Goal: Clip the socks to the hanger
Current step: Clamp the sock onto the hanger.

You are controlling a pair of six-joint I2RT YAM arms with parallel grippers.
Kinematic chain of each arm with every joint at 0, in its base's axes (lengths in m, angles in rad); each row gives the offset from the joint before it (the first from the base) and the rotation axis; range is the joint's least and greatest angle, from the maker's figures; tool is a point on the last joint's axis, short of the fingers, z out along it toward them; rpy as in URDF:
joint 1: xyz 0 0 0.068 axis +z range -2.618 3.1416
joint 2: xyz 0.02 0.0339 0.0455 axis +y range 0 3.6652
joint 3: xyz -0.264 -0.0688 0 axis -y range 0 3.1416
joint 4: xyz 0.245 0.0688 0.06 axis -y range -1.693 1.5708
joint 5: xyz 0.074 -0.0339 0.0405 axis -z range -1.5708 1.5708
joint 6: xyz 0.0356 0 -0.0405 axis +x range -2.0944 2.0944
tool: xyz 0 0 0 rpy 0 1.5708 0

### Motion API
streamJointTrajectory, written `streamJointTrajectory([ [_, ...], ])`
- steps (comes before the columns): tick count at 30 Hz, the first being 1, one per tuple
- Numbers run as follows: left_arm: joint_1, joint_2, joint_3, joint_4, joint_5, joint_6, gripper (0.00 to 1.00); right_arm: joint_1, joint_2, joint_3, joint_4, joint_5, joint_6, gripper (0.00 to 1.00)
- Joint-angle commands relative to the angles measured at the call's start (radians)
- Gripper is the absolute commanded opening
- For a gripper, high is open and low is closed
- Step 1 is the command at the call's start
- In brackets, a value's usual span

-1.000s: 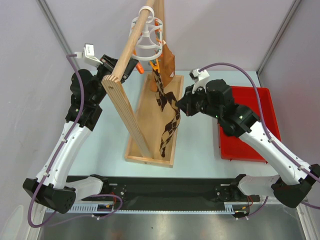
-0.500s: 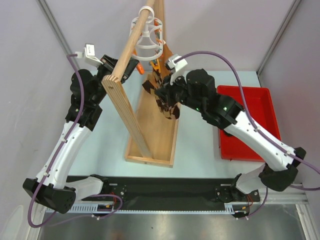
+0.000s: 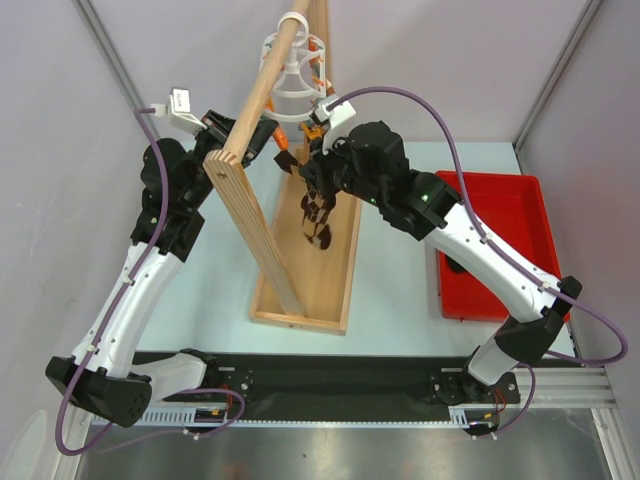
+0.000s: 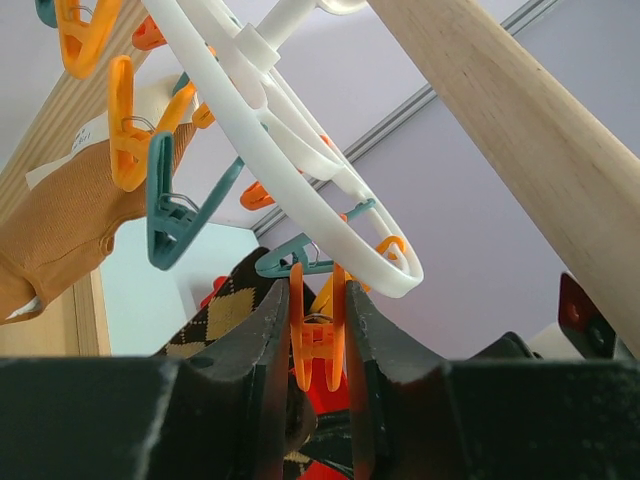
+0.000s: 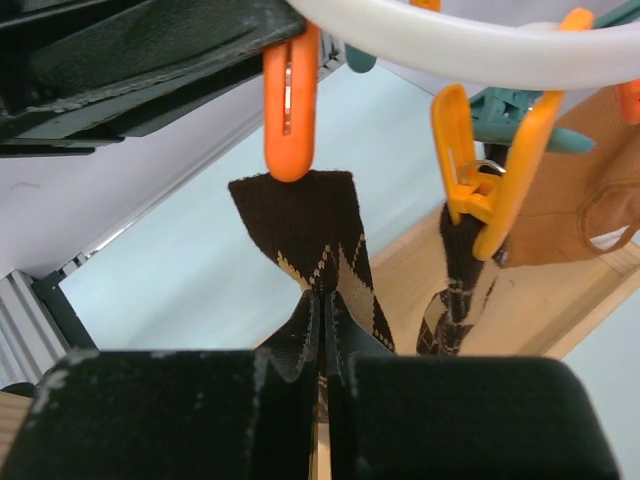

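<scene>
Knit fabric made the argyle sock (image 5: 310, 230) a light, limp thing, apt to fold and droop wherever it was unsupported and in no danger of damage from a firm pinch. The right gripper (image 5: 322, 340) was clamped together on it a little below the cuff, so only a short flap of cuff stood up above the fingers, and that short flap looked stiff enough to be fed upward. In the upper left of the right wrist view the cuff's edge met the tip of the orange peg (image 5: 287, 100) hanging from the white hanger (image 5: 480, 50). The left gripper (image 4: 318, 330) was closed on that peg, one finger against each side of it; whether the peg's mouth was open could not be told. A hold close under the cuff seemed right, since a lower hold would likely let the edge flop away from the peg. To the right, a second argyle sock (image 5: 455, 280) hung clipped, with the tan sock (image 5: 560, 180) beyond it.
</scene>
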Motion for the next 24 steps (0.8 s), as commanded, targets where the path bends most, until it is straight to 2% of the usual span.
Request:
streamJointTrajectory([
  [1, -0.005, -0.029, 0.021, -0.021, 0.028, 0.002, 0.0, -0.012, -0.024, 0.026, 0.035, 0.016, -0.004, 0.0],
  [24, -0.007, -0.037, 0.016, -0.022, 0.022, 0.018, 0.0, -0.022, -0.059, -0.023, 0.03, 0.013, 0.016, 0.0],
])
